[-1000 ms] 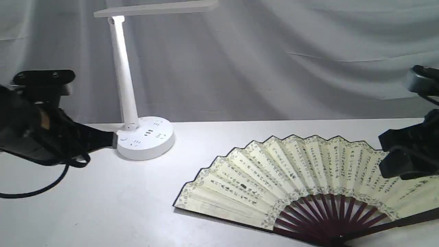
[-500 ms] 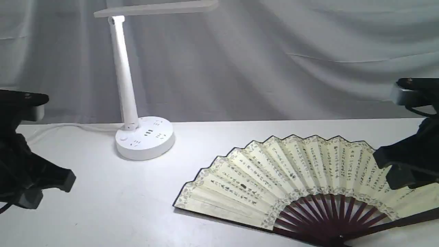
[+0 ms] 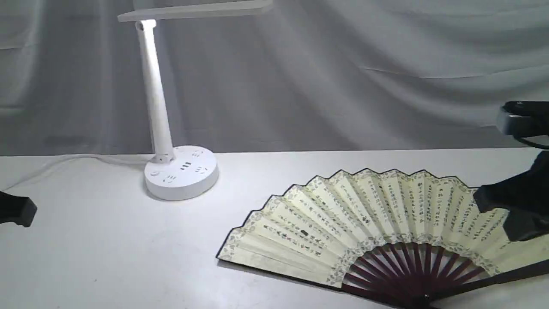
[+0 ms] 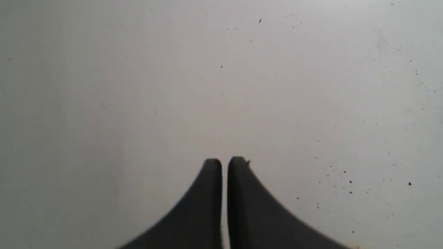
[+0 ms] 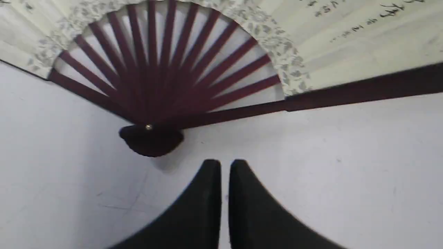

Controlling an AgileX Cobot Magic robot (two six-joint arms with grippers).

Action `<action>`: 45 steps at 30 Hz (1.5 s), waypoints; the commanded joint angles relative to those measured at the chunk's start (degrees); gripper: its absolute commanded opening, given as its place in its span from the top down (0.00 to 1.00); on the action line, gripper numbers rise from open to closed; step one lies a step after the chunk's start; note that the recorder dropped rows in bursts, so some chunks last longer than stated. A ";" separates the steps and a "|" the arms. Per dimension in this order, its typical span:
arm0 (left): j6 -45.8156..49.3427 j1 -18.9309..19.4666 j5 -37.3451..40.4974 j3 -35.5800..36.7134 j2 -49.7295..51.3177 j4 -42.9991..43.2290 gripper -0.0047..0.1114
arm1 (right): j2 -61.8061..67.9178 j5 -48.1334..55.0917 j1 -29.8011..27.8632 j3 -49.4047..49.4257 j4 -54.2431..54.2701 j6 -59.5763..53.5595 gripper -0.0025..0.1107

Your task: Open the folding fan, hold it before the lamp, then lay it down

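The folding fan (image 3: pixel 364 214) lies spread open and flat on the white table (image 3: pixel 120 257), its maroon ribs meeting at a pivot near the front edge. The lamp (image 3: pixel 180 174) stands at the back left, its flat head high over its round base. My right gripper (image 5: pixel 225 162) is shut and empty, hovering over bare table just short of the fan's pivot (image 5: pixel 150 138). Its arm (image 3: pixel 514 206) overlaps the fan's right end in the exterior view. My left gripper (image 4: pixel 225 160) is shut with nothing in it, above bare table. Only a dark tip of it (image 3: pixel 17 210) shows at the far left edge.
The lamp's white cable (image 3: pixel 64 159) trails along the table's back edge towards the left. A grey curtain (image 3: pixel 343 73) hangs behind the table.
The left arm has pulled away from the lamp's base and almost out of the exterior view on the left. My right gripper has shut and shifted slightly right. The fan has not moved.
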 commanded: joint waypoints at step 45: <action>1.61 0.23 0.13 -0.10 -7.84 -2.01 0.96 | -5.97 4.93 0.06 -0.33 -9.63 4.94 0.98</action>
